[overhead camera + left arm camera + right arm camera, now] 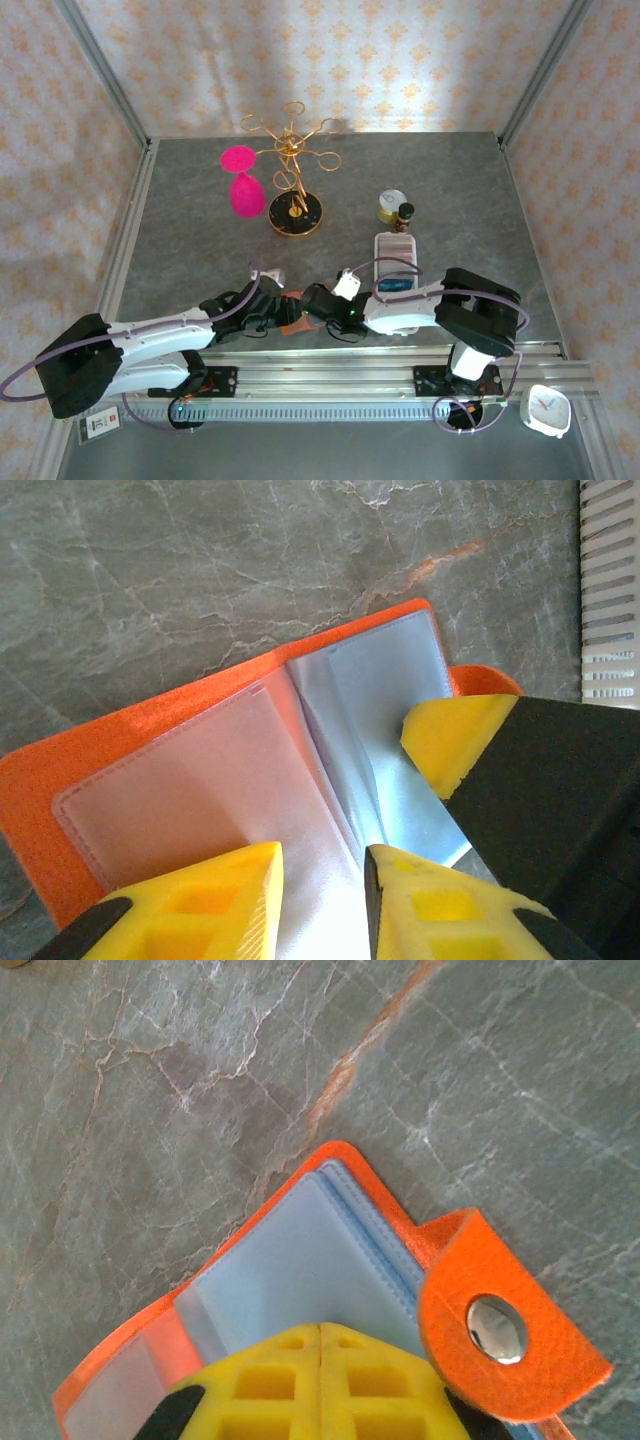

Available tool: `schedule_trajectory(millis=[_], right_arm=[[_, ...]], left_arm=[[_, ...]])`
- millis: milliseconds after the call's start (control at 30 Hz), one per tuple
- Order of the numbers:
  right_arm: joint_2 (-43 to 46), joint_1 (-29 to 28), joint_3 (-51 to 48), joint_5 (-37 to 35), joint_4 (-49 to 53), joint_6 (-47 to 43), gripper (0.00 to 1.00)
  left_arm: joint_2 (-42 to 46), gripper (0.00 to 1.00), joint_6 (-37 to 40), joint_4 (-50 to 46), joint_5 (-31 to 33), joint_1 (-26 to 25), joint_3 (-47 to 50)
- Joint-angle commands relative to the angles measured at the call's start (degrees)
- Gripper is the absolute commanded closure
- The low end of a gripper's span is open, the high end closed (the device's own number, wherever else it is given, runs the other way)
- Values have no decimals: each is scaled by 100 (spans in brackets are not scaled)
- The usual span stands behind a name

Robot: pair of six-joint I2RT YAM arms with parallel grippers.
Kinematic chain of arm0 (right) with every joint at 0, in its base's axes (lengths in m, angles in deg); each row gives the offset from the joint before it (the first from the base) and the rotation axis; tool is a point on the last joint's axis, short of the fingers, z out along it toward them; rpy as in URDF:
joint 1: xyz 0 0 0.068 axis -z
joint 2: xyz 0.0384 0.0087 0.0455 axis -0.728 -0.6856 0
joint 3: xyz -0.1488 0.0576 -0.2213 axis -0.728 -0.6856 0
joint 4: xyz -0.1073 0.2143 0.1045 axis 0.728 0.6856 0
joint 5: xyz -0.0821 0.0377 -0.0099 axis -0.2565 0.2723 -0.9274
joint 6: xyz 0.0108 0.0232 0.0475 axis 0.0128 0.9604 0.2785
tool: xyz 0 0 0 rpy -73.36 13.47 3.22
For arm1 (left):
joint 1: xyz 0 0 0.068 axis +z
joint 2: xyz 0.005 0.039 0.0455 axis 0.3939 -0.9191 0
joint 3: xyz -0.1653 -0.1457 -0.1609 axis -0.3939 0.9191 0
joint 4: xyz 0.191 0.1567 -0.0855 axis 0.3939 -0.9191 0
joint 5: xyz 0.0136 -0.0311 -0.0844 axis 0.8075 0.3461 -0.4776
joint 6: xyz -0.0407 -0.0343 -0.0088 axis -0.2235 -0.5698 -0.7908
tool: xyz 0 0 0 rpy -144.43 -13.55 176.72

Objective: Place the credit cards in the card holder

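No text, number or brand can be read in any view. A small white label (pixel 100 425) is seen at the near left edge of the worktop (pixel 450 180), its dark print too small to be made out. The dial of a white clock (pixel 546 409) at the near right corner is shown, but its markings are not resolved. The printing on the round tin (pixel 393 204) is likewise blurred.

Card holder (pixel 294 322) between left arm (pixel 150 335) and right arm (pixel 420 305)

Left tool (pixel 322 875) and right tool (pixel 320 1360) crowd the card holder (pixel 290 1260); beyond it the table (pixel 200 230) holds other things.
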Motion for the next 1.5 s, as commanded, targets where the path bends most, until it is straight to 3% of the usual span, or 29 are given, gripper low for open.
schedule_trajectory(millis=[0, 167, 367, 567, 733, 1033, 1200, 1333, 1467], right_arm=[[57, -17, -196, -225, 623, 197, 100], [180, -39, -332, -209, 484, 205, 100], [316, -51, -517, -60, 74, 45, 100], [900, -64, -833, -179, -580, -763, 100], [1867, -46, -1085, -683, -588, -1508, 91], [3150, 287, -1174, -644, -559, -2802, 76], [3253, 335, -600, -941, -83, -4370, 53], [3254, 334, -134, -764, 123, -6330, 47], [3320, 339, 26, -1359, 415, -7985, 41]], left_arm=[[51, 74, -51, -265, 211, -62, 46], [-231, 89, 16, -262, 543, -62, 151], [-810, 97, 183, -59, 655, -58, 121], [-1135, 100, 718, -123, 824, 16, -82], [-1269, 100, 1119, -429, 1021, 48, -336], [-984, 100, 966, -430, 736, 52, -250], [-539, 95, 821, -457, 655, 50, -172], [-367, 88, 721, -305, 545, 52, -134], [-343, 87, 634, -301, 573, 52, -226]])
